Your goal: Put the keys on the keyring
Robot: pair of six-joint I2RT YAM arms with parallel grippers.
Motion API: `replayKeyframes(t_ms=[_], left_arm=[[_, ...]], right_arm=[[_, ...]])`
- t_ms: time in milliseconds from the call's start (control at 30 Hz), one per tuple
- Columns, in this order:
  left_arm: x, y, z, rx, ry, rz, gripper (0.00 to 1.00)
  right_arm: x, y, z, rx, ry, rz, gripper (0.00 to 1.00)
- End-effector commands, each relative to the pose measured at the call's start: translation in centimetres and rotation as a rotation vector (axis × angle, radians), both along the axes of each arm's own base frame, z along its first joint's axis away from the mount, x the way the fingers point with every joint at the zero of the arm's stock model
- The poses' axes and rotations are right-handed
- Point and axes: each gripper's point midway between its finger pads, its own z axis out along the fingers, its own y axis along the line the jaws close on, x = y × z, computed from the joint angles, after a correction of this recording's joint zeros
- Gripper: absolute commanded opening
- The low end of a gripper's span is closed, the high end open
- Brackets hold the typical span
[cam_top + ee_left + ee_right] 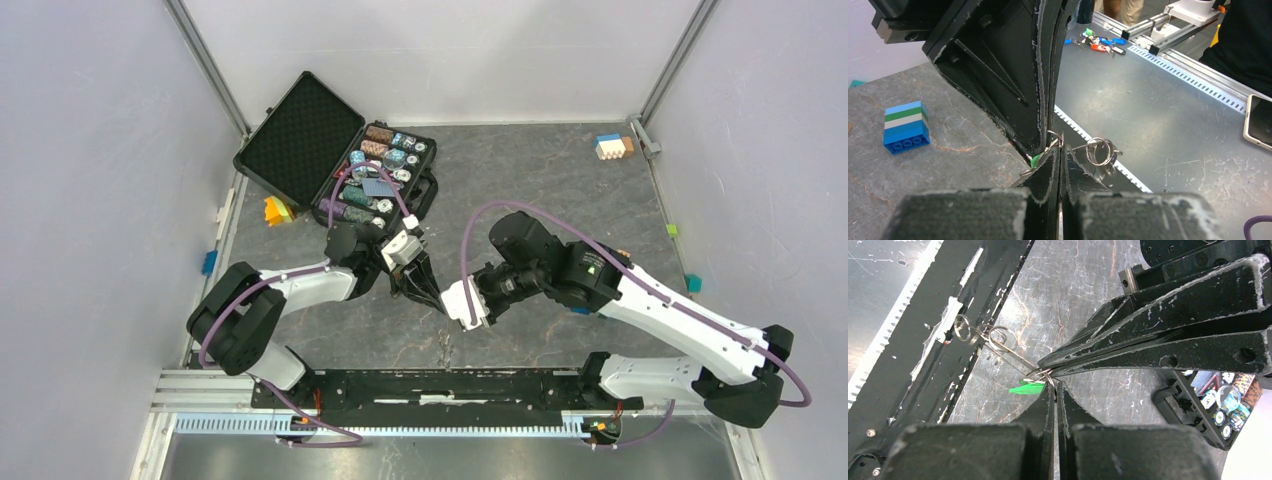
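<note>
Both hands meet tip to tip above the bench (1088, 285). Left hand (1058, 152): fingers pressed together, clamped on the wire of the keyring (998, 340), w/ its loops sticking out beyond the tips. Right hand (1055, 386): also closed tight, pinching the green key (1027, 387), key head just beside the left hand's tips & the ring wire.

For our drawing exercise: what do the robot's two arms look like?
The left arm and right arm have white links and black joints, with a purple cable looping along each. The fingers are black, tapering wedges with scuffed, whitish edges.
</note>
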Motion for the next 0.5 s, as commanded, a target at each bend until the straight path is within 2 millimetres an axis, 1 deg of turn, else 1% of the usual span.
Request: replayKeyframes(t_ms=[0, 300, 467], left_arm=[[-1.1, 0.9, 0.8, -0.079, -0.176, -0.075, 0.05], [-1.0, 1.1, 1.2, -0.089, -0.188, -0.069, 0.04], [-1.0, 1.1, 1.1, -0.103, -0.196, -0.059, 0.02]], right_arm=[[2.3, 2.5, 3.3, 0.108, -0.075, -0.038, 0.00], [3.1, 3.0, 2.5, 0.065, -0.041, -0.084, 0.00], [3.2, 3.1, 1.5, 0.041, -0.027, -0.092, 0.00]])
